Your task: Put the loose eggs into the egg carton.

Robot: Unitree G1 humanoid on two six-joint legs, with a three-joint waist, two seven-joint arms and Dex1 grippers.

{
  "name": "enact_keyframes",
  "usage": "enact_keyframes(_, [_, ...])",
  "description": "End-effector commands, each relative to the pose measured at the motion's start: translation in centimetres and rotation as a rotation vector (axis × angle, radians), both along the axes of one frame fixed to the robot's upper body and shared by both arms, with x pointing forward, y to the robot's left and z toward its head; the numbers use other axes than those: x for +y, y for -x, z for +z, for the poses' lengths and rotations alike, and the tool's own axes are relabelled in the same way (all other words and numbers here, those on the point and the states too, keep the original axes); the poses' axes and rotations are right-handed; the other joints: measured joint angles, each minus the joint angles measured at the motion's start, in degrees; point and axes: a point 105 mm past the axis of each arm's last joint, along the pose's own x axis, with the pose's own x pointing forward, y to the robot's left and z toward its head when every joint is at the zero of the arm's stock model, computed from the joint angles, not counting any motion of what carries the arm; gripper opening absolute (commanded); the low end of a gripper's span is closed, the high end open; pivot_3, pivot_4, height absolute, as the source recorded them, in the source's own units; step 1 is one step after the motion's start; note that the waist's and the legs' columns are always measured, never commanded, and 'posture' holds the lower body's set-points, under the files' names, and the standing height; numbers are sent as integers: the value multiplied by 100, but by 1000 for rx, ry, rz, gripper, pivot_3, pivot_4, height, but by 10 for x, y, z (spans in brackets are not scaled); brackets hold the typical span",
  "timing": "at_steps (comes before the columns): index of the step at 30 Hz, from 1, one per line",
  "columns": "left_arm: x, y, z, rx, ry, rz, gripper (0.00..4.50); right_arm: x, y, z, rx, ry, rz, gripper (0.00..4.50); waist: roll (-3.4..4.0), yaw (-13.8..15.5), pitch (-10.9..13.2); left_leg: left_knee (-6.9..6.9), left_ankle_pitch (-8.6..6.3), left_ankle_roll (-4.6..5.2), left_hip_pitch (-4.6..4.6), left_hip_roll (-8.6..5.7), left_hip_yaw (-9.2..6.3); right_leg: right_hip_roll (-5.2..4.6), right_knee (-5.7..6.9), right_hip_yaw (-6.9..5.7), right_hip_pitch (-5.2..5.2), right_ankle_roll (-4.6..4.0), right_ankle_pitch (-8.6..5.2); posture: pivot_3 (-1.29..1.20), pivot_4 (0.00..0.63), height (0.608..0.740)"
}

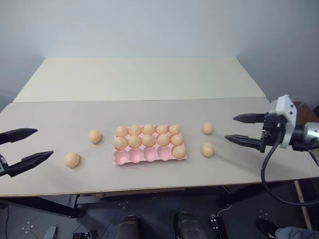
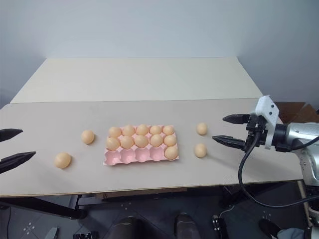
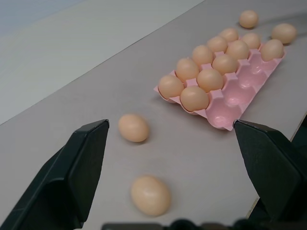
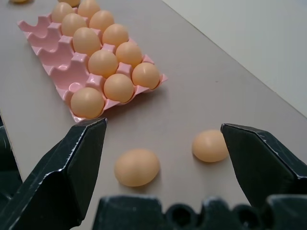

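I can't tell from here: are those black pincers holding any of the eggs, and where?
Nothing is held. The left gripper and right gripper both stand open above the table, apart from the four loose light orange-tan oval eggs.

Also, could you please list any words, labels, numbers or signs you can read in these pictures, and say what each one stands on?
There are none to read. The eggs, the carton, the table and both grippers, left and right, bear no print, label or number that shows.

Head pair overhead, wrist cameras low — egg carton shared.
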Motion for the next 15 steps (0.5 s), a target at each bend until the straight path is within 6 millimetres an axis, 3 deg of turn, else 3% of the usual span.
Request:
enact_keyframes(1, [-3, -2, 8, -47, -21, -6, 4500, 1, 0, 13, -67, 12, 11, 4472, 0, 4, 0, 0, 0, 0, -1, 0, 0, 0, 0, 0, 0, 0, 0, 0, 150, 740])
enact_keyframes(15, [-30, -14, 10, -38, 3, -171, 4500, -12, 5, 7, -89, 69, -152, 4472, 0, 12, 0, 0, 0, 0, 0, -4, 4, -1, 0, 6, 1, 6, 6, 0, 150, 740])
